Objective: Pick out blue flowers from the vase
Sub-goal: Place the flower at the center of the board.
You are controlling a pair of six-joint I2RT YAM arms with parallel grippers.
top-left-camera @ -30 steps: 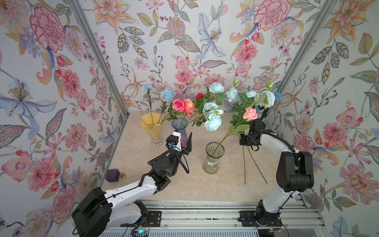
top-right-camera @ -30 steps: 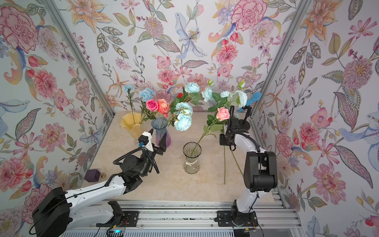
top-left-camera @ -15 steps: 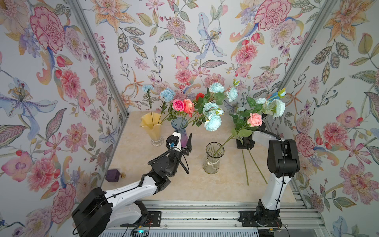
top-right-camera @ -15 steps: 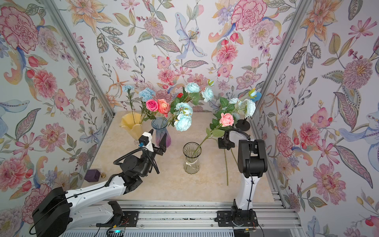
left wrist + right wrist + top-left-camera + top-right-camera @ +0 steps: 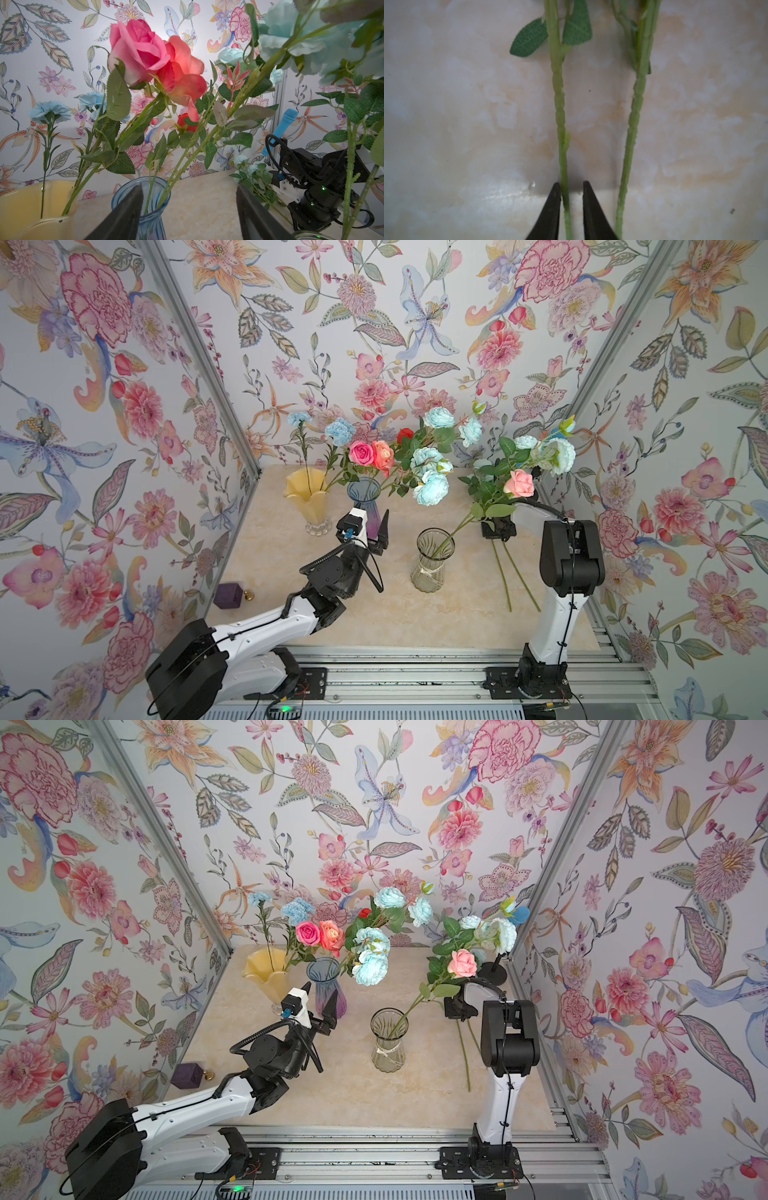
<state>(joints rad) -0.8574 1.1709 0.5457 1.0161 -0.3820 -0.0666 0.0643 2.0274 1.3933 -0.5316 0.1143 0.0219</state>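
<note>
Several blue flowers show in both top views. An aqua spray (image 5: 430, 472) stands in the blue vase (image 5: 365, 493), pink and orange roses in the yellow one. Sky-blue carnations (image 5: 338, 431) rise from the yellow vase (image 5: 307, 497). Two aqua sprays (image 5: 559, 452) lie at the right, their stems (image 5: 505, 572) on the table. My right gripper (image 5: 496, 531) is low over them. In the right wrist view its jaws (image 5: 570, 184) stand slightly open around one stem (image 5: 559, 116), touching one finger; the other stem (image 5: 635, 116) lies beside. My left gripper (image 5: 188, 188) is open and empty by the blue vase (image 5: 143, 199).
A clear glass vase (image 5: 430, 560) at the table's middle holds a pink rose (image 5: 519, 483) leaning right. A blue microphone (image 5: 517, 915) on a black stand (image 5: 492, 971) is at the back right corner. A purple box (image 5: 227, 595) sits by the left wall.
The right arm has folded back and down, laying the aqua spray on the table beside the other. Its jaws have parted a little. The left arm has not moved.
</note>
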